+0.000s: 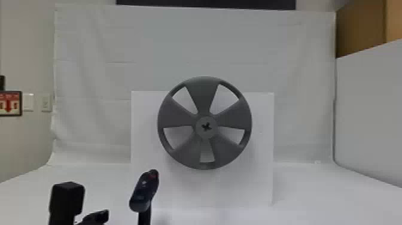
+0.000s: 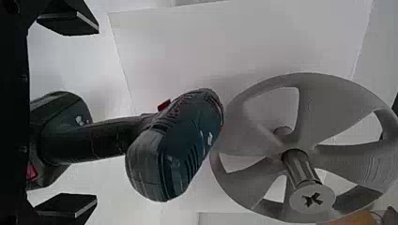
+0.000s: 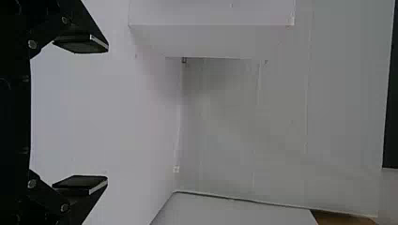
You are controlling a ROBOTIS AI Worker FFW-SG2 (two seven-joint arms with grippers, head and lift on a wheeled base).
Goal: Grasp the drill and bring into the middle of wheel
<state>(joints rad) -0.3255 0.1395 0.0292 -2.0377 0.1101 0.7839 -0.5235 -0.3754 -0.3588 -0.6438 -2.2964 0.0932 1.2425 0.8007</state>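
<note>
Left gripper (image 2: 97, 115) and right gripper (image 3: 107, 112) are both held wide open, with nothing grasped; between the left one's fingers the handle (image 2: 98, 140) of the drill (image 2: 187, 140) is seen, unclasped, the opening probably kept wide so that it can be admitted. By a white panel (image 1: 263, 119) the wheel (image 1: 204, 95) is backed, its face turned robotward, presumably so that the hub (image 1: 199, 132) can be reached. Left of the wheel the drill is stood upright, handle down, apparently for easy grasping. On the wall a red sign (image 1: 10, 103) is marked with a downward arrow; on the drill, a small pale mark (image 2: 209, 137) cannot be read.
</note>
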